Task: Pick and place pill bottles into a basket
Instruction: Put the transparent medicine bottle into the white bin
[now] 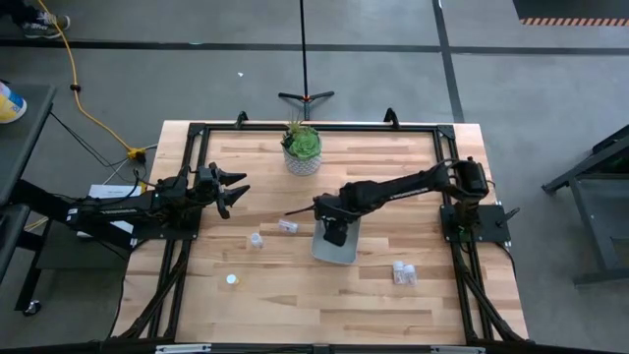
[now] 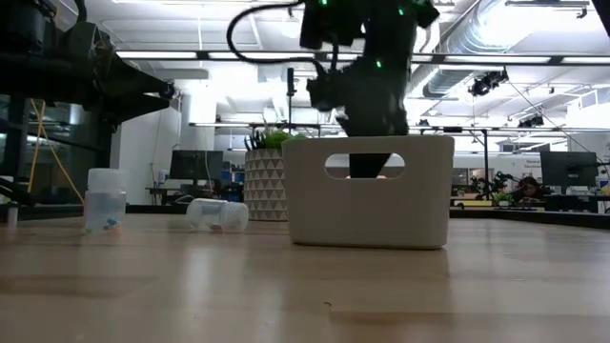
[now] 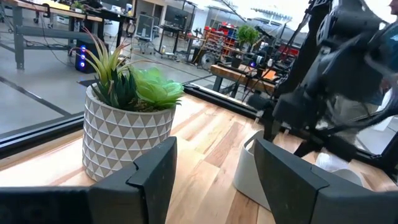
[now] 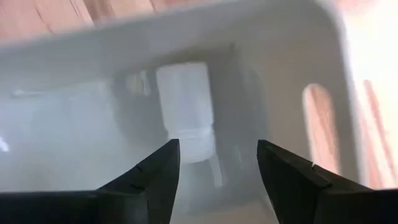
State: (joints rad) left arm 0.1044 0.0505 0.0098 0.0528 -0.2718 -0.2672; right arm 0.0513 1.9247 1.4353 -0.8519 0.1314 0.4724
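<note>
The pale basket (image 1: 339,252) stands near the table's middle; the low view shows its side wall with a handle slot (image 2: 370,191). My right gripper (image 1: 334,233) is open and reaches down into the basket from above. In the right wrist view one whitish pill bottle (image 4: 186,112) lies on the basket's floor beyond my open fingers (image 4: 217,146), apart from them. My left gripper (image 1: 234,194) is open and empty at the table's left, clear of everything. Left of the basket, one bottle (image 1: 257,240) stands upright and another (image 1: 288,226) lies on its side.
A white-potted green plant (image 1: 302,147) stands at the far middle, also in the left wrist view (image 3: 127,118). A small bottle (image 1: 232,279) sits near the front left. Two bottles (image 1: 403,272) sit right of the basket. A black frame (image 1: 197,133) borders the table.
</note>
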